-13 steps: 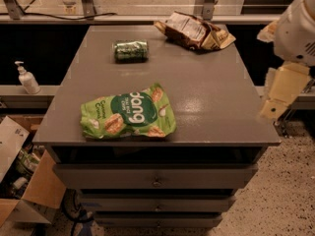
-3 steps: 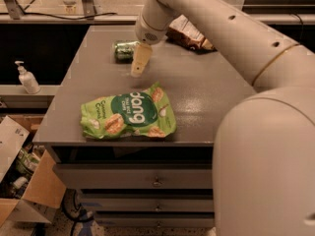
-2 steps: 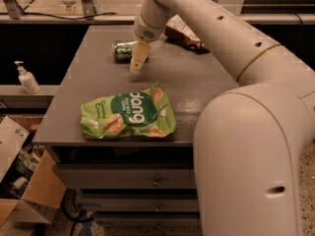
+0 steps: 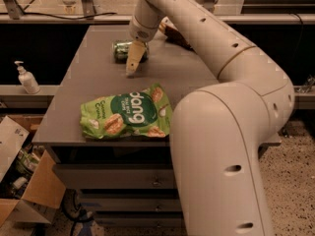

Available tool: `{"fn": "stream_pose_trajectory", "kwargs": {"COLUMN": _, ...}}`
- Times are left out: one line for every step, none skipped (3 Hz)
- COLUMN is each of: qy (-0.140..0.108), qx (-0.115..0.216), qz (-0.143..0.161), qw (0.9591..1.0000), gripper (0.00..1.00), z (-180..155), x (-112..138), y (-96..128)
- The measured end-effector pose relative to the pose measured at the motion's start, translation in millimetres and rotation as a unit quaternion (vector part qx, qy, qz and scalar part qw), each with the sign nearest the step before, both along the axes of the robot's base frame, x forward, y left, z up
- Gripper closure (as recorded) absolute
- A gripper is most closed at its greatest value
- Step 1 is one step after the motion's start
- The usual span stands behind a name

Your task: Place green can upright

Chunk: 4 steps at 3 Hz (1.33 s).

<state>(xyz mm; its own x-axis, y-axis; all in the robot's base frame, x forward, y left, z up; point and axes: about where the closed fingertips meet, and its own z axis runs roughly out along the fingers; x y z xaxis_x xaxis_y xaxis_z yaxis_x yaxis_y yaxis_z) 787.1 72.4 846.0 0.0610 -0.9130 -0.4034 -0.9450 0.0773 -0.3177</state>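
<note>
The robot arm [image 4: 231, 82] is the biggest thing here and fills the right half of the view. It reaches across the grey table [image 4: 197, 75] to the far side. In my judgement, the first risk comes from this: a wide swing could sweep over the table top and push things along it.

The next thing is the bright green snack bag [image 4: 127, 113], which lies flat near the front edge. It is well apart from the work, so I think it is in little danger, unless the arm drags low when it pulls back.

A brown packet [image 4: 174, 36] lies at the far edge, partly hidden behind the arm. The wrist may brush it.

The green can [image 4: 121, 50] lies on its side on the far part of the table, left of the middle. Because it is round, a touch from one side could make it roll toward the near or far edge and fall.

The gripper [image 4: 132, 67] hangs point-down just in front of the can's middle. I cannot tell if it is spread or pressed together. If it comes down off-centre, it may knock the can instead of taking it, or tip it only halfway.
</note>
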Motion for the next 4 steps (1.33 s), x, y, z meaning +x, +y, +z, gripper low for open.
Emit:
{"fn": "stream_pose_trajectory", "kwargs": {"qy": 0.006, "qx": 0.001, "qz": 0.006, "qw": 1.0, "gripper": 0.17, "z": -3.0, "x": 1.0, "y": 6.0}}
{"fn": "stream_pose_trajectory", "kwargs": {"qy": 0.011, "qx": 0.004, "qz": 0.011, "qw": 0.9999, "gripper": 0.41, "z": -2.0, "x": 0.5, "y": 12.4}}
{"fn": "stream_pose_trajectory", "kwargs": {"qy": 0.018, "qx": 0.006, "qz": 0.013, "qw": 0.9997, "gripper": 0.64, "z": -2.7, "x": -2.2, "y": 15.5}}
{"fn": "stream_pose_trajectory", "kwargs": {"qy": 0.025, "qx": 0.012, "qz": 0.011, "qw": 0.9995, "gripper": 0.87, "z": -1.0, "x": -7.2, "y": 13.7}}
